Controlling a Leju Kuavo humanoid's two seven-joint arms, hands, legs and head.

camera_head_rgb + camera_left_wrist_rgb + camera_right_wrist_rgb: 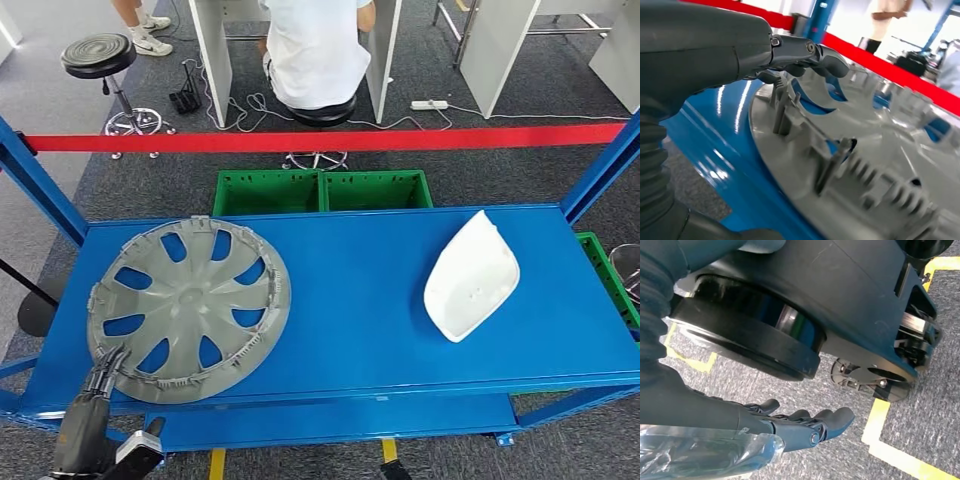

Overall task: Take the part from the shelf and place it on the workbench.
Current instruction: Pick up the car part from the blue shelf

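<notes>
Grey ribbed wrist cover, dark fingers w/ screws on left hand (753, 55).

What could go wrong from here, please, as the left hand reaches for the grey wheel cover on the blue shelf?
1. The left hand meets only the near rim of the wheel cover; a wide, flat part gripped at one edge could tilt or slip.
2. The fingers lie over thin clip tabs on the rim, which might bend or snag.
3. If dragged sideways, the cover could sweep toward the white mirror housing on the same shelf.
</notes>
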